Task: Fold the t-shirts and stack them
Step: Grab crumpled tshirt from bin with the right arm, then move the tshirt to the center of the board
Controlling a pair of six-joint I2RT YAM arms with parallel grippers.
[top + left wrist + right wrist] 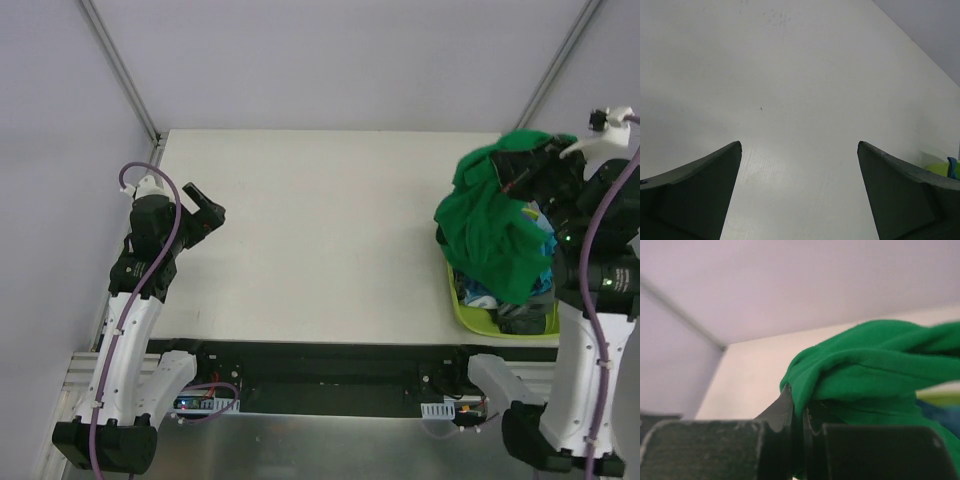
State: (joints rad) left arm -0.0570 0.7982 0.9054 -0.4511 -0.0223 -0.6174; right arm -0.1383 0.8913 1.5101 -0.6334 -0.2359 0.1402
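- the right pincer (797, 405) is pressed together on a fold of the bright green t-shirt (495, 225), pinching the cloth high above the lime-green basket (470, 308).
- the green t-shirt hangs bunched from that grip and drapes over the basket; its lower part rests on the other t-shirts (522, 316), dark and turquoise, crumpled inside the basket.
- the left pincer (799, 145) is spread wide and holds nothing; it hovers over the table (330, 230), well apart from the basket, at the opposite side.
- step in hand, as i judge it: taking a first shirt out of the basket. nothing lies folded or stacked, so the task looks near its start.
- the next move likely calls for carrying the green t-shirt clear of the basket's rim to the table beside the basket, then laying it flat; the left pincer would need to take a second edge to spread it.
- the drape may drag another shirt out of the basket.
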